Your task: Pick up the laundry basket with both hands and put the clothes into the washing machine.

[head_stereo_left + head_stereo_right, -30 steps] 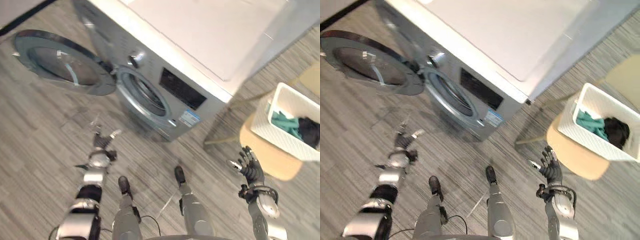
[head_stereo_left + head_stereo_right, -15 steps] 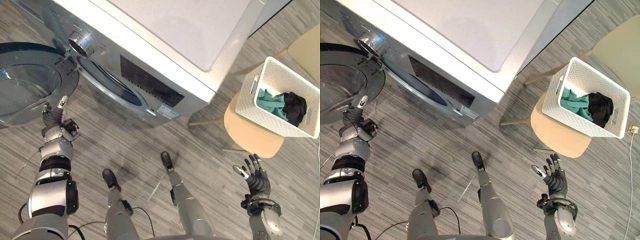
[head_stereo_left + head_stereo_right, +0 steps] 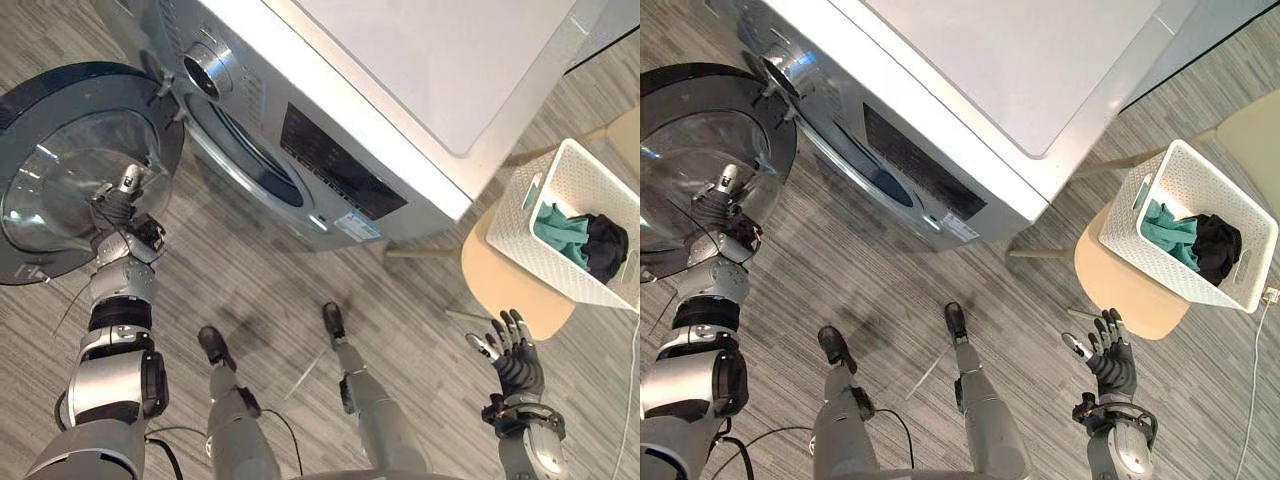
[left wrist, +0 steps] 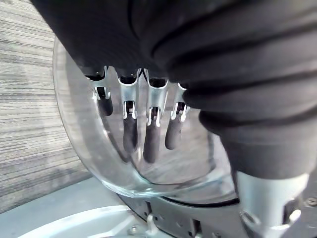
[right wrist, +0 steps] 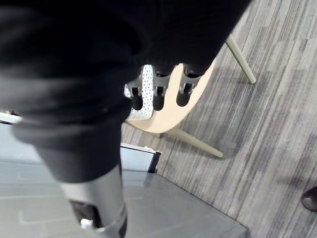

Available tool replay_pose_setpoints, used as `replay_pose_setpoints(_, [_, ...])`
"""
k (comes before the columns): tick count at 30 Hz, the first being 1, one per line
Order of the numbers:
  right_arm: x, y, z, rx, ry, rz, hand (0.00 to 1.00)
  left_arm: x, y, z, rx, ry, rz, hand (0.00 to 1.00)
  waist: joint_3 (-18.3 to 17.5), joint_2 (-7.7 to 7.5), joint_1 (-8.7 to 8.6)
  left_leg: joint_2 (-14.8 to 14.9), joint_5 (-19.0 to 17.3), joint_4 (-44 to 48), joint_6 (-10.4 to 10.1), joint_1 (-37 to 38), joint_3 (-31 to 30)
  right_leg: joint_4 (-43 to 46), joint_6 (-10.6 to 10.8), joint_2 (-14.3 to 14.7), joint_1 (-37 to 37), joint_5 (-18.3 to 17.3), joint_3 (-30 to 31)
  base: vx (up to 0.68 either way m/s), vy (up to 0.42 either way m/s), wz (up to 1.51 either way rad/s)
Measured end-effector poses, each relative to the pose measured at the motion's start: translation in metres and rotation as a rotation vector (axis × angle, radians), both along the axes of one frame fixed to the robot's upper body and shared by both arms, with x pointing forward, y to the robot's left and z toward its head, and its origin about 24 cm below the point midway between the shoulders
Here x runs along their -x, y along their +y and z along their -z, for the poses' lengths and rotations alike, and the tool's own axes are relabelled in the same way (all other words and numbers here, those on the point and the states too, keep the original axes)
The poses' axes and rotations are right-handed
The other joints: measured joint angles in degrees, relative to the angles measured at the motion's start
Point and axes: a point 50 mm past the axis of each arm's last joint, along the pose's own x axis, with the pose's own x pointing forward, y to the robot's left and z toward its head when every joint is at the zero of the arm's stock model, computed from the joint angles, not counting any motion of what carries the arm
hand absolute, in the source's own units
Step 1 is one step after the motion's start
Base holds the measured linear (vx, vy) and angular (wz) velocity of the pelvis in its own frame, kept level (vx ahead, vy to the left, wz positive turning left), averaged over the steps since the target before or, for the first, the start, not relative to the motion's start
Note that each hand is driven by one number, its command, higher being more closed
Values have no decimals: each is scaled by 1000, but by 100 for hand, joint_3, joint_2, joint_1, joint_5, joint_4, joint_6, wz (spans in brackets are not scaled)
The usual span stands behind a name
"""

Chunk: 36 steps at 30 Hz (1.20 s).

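The white laundry basket (image 3: pixel 540 258) stands on a tan chair seat (image 3: pixel 500 282) at the right, holding a teal cloth (image 3: pixel 560 228) and a black cloth (image 3: pixel 606 250). The silver washing machine (image 3: pixel 400 90) is ahead, its round door (image 3: pixel 60 130) swung wide to the left and its drum opening (image 3: pixel 245 150) showing. My left hand (image 3: pixel 120 200) is held up in front of the door's glass, with its fingers (image 4: pixel 130 134) straight over the glass bowl (image 4: pixel 148 173). My right hand (image 3: pixel 512 360) is open with spread fingers, low at the right, short of the chair and apart from the basket.
Grey striped flooring (image 3: pixel 260 270) runs between the machine and the chair. The chair's pale legs (image 5: pixel 198 144) splay out under the seat. A white cord (image 3: pixel 1255 380) trails down the floor at the far right.
The camera has shifted, so more of the door shows. My left hand has moved from the door's edge to in front of its glass. The right hand has hardly moved.
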Motion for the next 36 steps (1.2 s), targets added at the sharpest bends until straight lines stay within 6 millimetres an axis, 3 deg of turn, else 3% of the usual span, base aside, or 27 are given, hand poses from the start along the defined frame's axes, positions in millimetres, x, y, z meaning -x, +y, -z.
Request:
replay_pose_setpoints(3, [-2, -3, 9, 24, 47, -11, 0, 15, 3, 26, -2, 67, -24, 0, 56, 125, 89, -2, -78, 9, 3, 337, 4, 36, -71, 14, 319, -110, -9, -35, -11, 4])
replay_pose_setpoints(6, [-8, -3, 29, 21, 125, -27, 0, 39, -4, 76, 11, 216, -17, 0, -33, 264, 103, -135, -59, -164, 30, 667, -14, 141, -27, -52, 540, -256, -24, -21, 17, 12])
replay_pose_setpoints(8, [-10, -4, 45, 23, 194, -26, 0, 52, -20, 106, 38, 294, 23, 0, -83, 342, 94, -292, -23, -254, 112, 780, -129, 144, 33, -147, 656, -301, -67, -3, 34, 29])
replay_pose_setpoints(10, [-4, -12, 70, 20, 319, 1, 0, 73, -51, 150, 81, 416, 114, 0, -238, 503, 35, -550, 74, -406, 214, 917, -319, 282, 90, -365, 817, -427, -246, 33, 63, 58])
replay_pose_setpoints(12, [3, -15, 88, 14, 417, 14, 0, 91, -66, 173, 88, 493, 171, 0, -323, 575, 40, -692, 60, -443, 255, 1040, -453, 356, 150, -499, 994, -544, -375, 58, 71, 53])
replay_pose_setpoints(14, [22, -14, 120, -22, 597, 28, 0, 126, -82, 205, 131, 598, 205, 0, -522, 624, 66, -875, -3, -454, 345, 1226, -631, 392, 213, -689, 1299, -696, -546, 63, 65, 53])
replay_pose_setpoints(15, [25, -13, 125, -31, 628, 31, 0, 134, -84, 211, 144, 623, 211, 0, -570, 642, 81, -904, -7, -472, 350, 1258, -652, 394, 221, -717, 1341, -713, -580, 51, 49, 42])
replay_pose_setpoints(18, [45, -7, 151, -97, 810, 44, 0, 205, -111, 265, 365, 847, 203, 0, -784, 776, 173, -1074, -84, -548, 442, 1631, -715, 434, 277, -884, 1728, -858, -668, 51, 55, 23])
replay_pose_setpoints(19, [48, -5, 153, -109, 829, 50, 0, 218, -117, 272, 401, 887, 201, 0, -820, 800, 185, -1083, -145, -548, 443, 1691, -711, 439, 275, -894, 1789, -882, -670, 26, 32, 5])
replay_pose_setpoints(21, [60, -1, 161, -145, 883, 69, 0, 272, -140, 292, 571, 1016, 131, 0, -935, 874, 197, -1067, -218, -539, 410, 1935, -717, 603, 226, -879, 1979, -1047, -688, 12, 19, 5])
replay_pose_setpoints(23, [69, 0, 165, -172, 920, 92, 0, 294, -141, 295, 652, 1028, 31, 0, -1018, 892, 208, -1005, -311, -409, 381, 2036, -753, 745, 214, -832, 2082, -1190, -712, 7, -4, 3])
replay_pose_setpoints(26, [76, 1, 169, -194, 964, 104, 0, 331, -142, 298, 700, 1125, -35, 0, -1042, 886, 248, -680, -1063, 668, 369, 2033, -746, 1137, 72, -596, 2191, -1448, -478, -40, -69, -43])
replay_pose_setpoints(27, [76, 1, 169, -191, 968, 99, 0, 341, -146, 299, 722, 1156, -51, 0, -1068, 925, 308, -547, -1309, 1042, 525, 2028, -735, 1258, 15, -462, 2184, -1480, -328, -22, -82, -104])
replay_pose_setpoints(28, [77, 1, 169, -184, 975, 93, 0, 350, -150, 300, 756, 1171, -82, 0, -1064, 907, 402, -513, -1766, 1559, 1136, 1982, -921, 1466, -91, -288, 2155, -1542, -66, -29, -77, -105])
replay_pose_setpoints(29, [75, 0, 169, -178, 973, 92, 0, 351, -151, 300, 757, 1177, -78, 0, -1073, 915, 426, -544, -1931, 1698, 1132, 1918, -1107, 1524, -129, -218, 2137, -1592, 35, -49, -59, -102])
replay_pose_setpoints(30, [75, 2, 169, -173, 977, 86, 0, 349, -154, 300, 758, 1183, -59, 0, -1117, 986, 473, -596, -2124, 1900, 933, 1879, -1412, 1617, -155, -100, 2059, -1599, 183, -49, 19, -103])
replay_pose_setpoints(32, [73, -1, 169, -162, 982, 82, 0, 339, -155, 301, 739, 1175, -18, 0, -1107, 1031, 524, -1144, -2432, 2306, 552, 1843, -2128, 1774, -146, -11, 1949, -1603, 633, -15, 88, -122])
replay_pose_setpoints(33, [70, -2, 168, -149, 984, 66, 0, 337, -155, 301, 702, 1200, 34, 0, -1116, 1005, 575, -1447, -2578, 2140, 526, 2042, -2320, 1793, -140, 49, 1967, -1595, 943, 15, 118, -123])
replay_pose_setpoints(34, [72, 2, 170, -146, 1001, 25, 0, 335, -150, 300, 645, 1229, 90, 0, -1206, 1035, 507, -1479, -2544, 1908, 604, 2200, -2017, 1715, -112, 29, 1962, -1513, 1208, 17, 112, -119])
replay_pose_setpoints(35, [72, 3, 170, -146, 1006, 12, 0, 331, -148, 300, 617, 1236, 125, 0, -1275, 973, 493, -1504, -2526, 1821, 632, 2235, -1911, 1643, -81, 6, 1945, -1482, 1305, 23, 155, -90])
replay_pose_setpoints(36, [72, 4, 170, -148, 1005, -3, 0, 317, -145, 299, 548, 1238, 203, 0, -1317, 930, 420, -1535, -2503, 1676, 669, 2310, -1713, 1480, -58, -43, 1927, -1357, 1470, 23, 109, -60])
